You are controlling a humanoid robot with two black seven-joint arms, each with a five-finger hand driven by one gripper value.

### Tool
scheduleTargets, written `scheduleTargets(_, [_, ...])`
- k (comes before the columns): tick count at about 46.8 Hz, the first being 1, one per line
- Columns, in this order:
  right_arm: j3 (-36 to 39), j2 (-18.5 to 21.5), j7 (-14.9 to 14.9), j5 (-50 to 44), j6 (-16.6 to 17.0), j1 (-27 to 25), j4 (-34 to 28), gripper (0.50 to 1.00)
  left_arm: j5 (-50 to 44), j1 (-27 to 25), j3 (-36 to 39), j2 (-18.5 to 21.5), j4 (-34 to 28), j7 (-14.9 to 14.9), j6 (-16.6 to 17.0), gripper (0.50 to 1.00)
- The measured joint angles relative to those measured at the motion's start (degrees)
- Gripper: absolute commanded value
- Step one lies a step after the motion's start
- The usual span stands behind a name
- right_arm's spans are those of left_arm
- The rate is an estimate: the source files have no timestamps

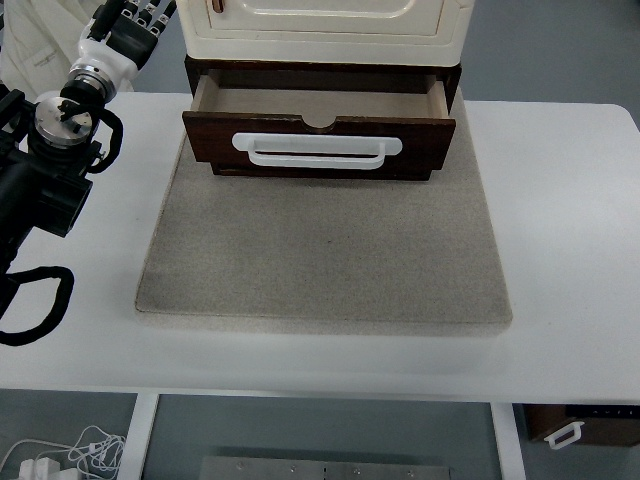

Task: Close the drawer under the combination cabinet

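A white table carries a grey mat (squarish, laid flat near the middle). On the mat's far end stands the cabinet, its drawer pulled open.

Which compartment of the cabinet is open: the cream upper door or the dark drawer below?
The dark brown wooden drawer with the white handle is pulled out; the cream door sits flush.

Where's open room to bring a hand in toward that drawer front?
The grey mat is bare from the drawer front to the table's near edge, as is the white tabletop right of it. Tighter at far left, where the left hand is raised beside the cabinet.
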Motion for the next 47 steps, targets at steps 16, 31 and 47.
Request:
scheduleTargets(16, [0.0, 0.0, 0.0, 0.0, 0.0, 0.0, 0.0, 0.952, 0.1, -0.1, 0.1, 0.1, -0.1, 0.1, -0.3, 1.000])
scheduleTargets(31, [0.0, 0.0, 0.0, 0.0, 0.0, 0.0, 0.0, 0.952, 0.0, -0.1, 0.1, 0.2, 0.2, 0.4, -0.2, 1.000])
scheduleTargets(47, [0.0, 0.0, 0.0, 0.0, 0.0, 0.0, 0.0, 0.952, 0.1, -0.1, 0.1, 0.7, 0.4, 0.3, -1.5, 1.000])
